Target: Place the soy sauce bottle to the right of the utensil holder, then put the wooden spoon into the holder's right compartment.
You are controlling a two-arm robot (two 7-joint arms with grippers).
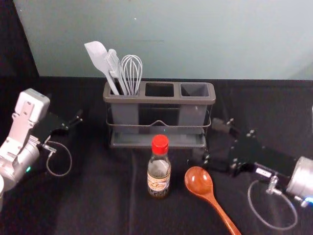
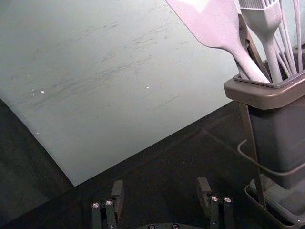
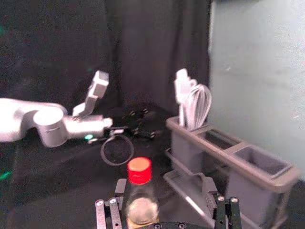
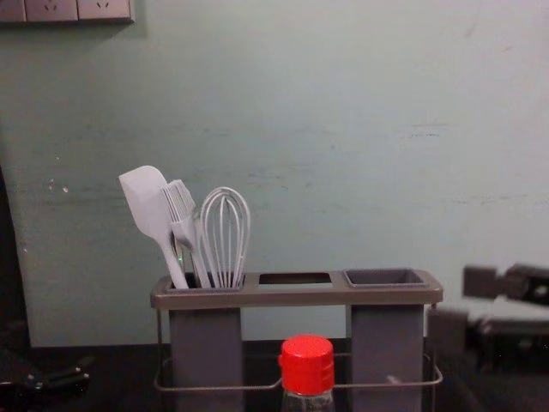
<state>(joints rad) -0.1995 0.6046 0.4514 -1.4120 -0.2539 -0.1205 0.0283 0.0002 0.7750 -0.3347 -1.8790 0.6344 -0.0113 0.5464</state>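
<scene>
head view: left jaws point(image 1: 72, 124) gape, right jaws point(image 1: 208, 142) gape near bottle point(image 1: 159, 171).

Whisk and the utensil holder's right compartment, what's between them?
Between the whisk and the right compartment is the middle opening, with nothing standing in it, as the head view shows.

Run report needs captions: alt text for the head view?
The open right gripper is right of an upright soy sauce bottle, in front of a three-slot utensil holder. A wooden spoon lies right of the bottle; the holder's left slot has a spatula, brush and whisk. The left gripper is left of the holder.
</scene>
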